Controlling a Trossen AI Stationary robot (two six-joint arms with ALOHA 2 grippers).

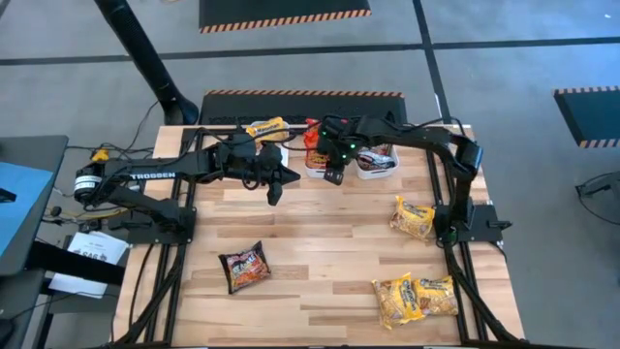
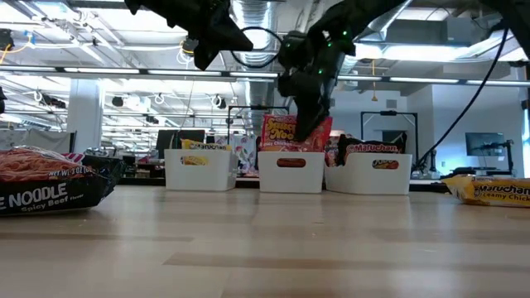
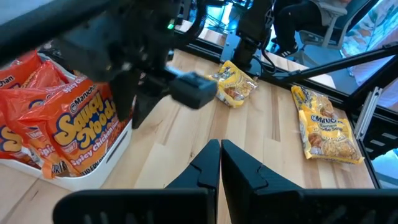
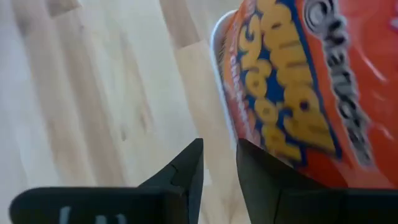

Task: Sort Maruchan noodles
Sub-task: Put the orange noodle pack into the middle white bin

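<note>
Four packets remain loose on the table: three yellow packets (image 1: 412, 218) and one dark packet (image 1: 244, 267) (light, crinkly, slippery; best pinched at an edge). Right gripper (image 1: 334, 174), empty, fingers slightly apart, hovers beside the middle bin (image 2: 291, 170); left gripper (image 1: 275, 188) closed, empty.

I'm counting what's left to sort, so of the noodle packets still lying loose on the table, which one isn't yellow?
The dark Spicy Beef packet, lying alone on the left arm's side of the table. The other three loose packets are yellow and lie on the right arm's side.
</note>
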